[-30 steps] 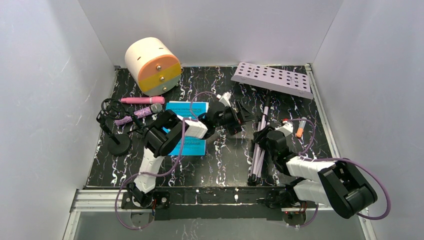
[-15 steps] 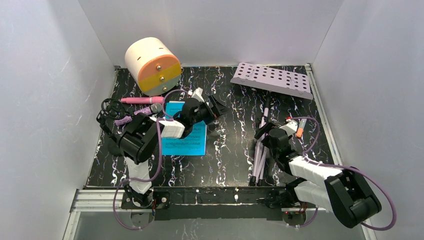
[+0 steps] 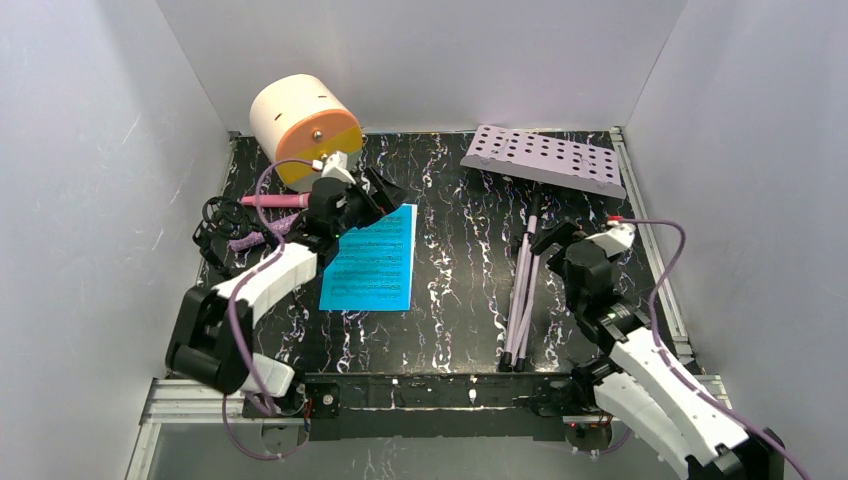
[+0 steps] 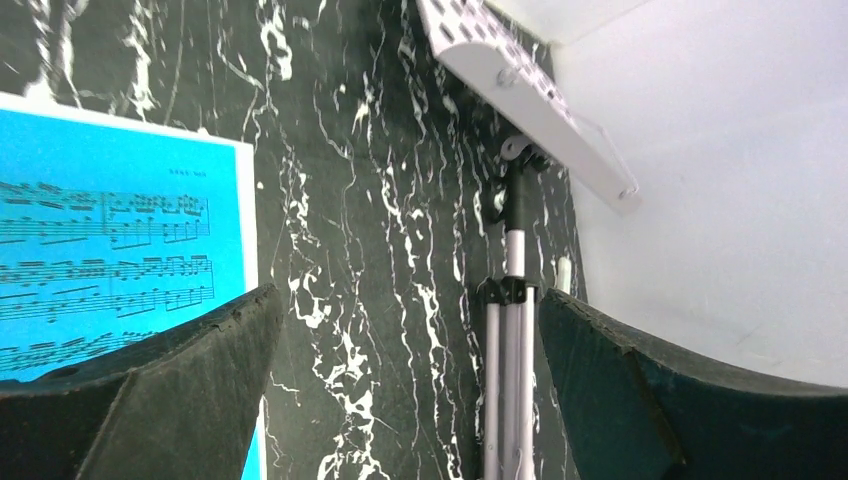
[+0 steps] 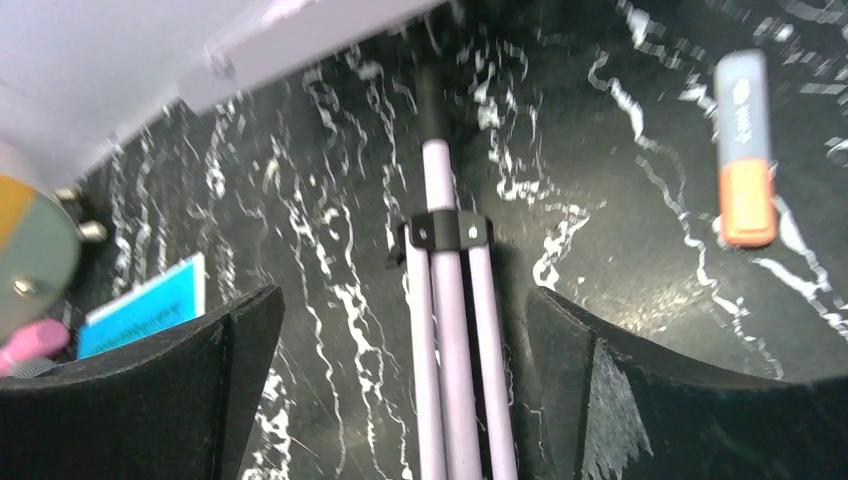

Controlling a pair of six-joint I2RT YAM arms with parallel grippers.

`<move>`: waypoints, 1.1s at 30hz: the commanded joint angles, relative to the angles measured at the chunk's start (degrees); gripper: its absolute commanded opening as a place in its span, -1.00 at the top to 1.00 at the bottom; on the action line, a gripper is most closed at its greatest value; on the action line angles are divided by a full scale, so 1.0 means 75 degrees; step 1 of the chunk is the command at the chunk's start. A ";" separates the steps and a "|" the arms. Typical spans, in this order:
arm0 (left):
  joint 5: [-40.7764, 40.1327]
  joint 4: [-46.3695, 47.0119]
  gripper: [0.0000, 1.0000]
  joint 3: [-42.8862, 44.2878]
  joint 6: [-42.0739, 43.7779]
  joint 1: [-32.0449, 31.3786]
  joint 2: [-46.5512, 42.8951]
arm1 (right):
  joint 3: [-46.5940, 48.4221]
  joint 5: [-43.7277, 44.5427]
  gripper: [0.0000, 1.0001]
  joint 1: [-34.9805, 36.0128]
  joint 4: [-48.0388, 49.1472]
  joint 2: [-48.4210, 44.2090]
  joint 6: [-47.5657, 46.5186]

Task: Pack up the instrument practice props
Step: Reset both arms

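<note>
- My left fingers (image 4: 150, 400) stand spread wide with nothing between them. They hang over the far left of the worktop (image 3: 450, 300), just in front of the cream cylinder box (image 3: 290, 110) and at the far edge of the blue sheet-music page (image 3: 375, 265).
- That page lies flat on the worktop, left of centre, printed side up.
- My right fingers (image 5: 140, 400) are also wide apart and hold nothing. Through the wrist camera I see the tripod legs (image 3: 520, 300) lying folded on the worktop in the gap between them, not touched.
- The lilac music rack (image 3: 545, 160) sits at the far right, face up, with its pole and legs running back toward me.
- The pink toy microphone (image 3: 270, 201) lies at the far left, just in front of the cream box.
- Near it lies the purple microphone (image 3: 245, 242), partly hidden by my left arm.
- The black mic tripods (image 3: 212, 215) are bunched at the left edge beside both microphones.
- A small orange-and-grey stick (image 5: 747, 150) lies on the worktop to the right of the legs; I cannot tell what it is.
</note>
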 commanded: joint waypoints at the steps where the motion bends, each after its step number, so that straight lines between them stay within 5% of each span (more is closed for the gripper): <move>1: -0.0842 -0.1595 -0.97 -0.0006 0.0765 0.0058 -0.1686 | 0.1082 0.1156 -0.97 -0.0033 -0.1655 -0.0993 -0.0288; 10: -0.2456 -0.4246 -0.97 0.0448 0.2470 0.0128 -0.4766 | 0.1229 0.0646 -0.97 -0.0028 -0.0706 -0.3880 -0.2269; 15: -0.3841 -0.5497 -0.97 0.0814 0.3468 0.0133 -0.6132 | 0.1625 0.1099 -0.97 -0.0028 -0.0973 -0.4267 -0.3198; 25: -0.5280 -0.5540 -0.97 0.0154 0.5008 0.0132 -0.9012 | 0.1839 0.0498 -0.97 -0.0028 -0.1325 -0.4674 -0.3887; 33: -0.5895 -0.5250 -0.97 -0.0998 0.4772 0.0134 -1.0576 | 0.1581 0.0337 -0.97 -0.0028 -0.1215 -0.5038 -0.4007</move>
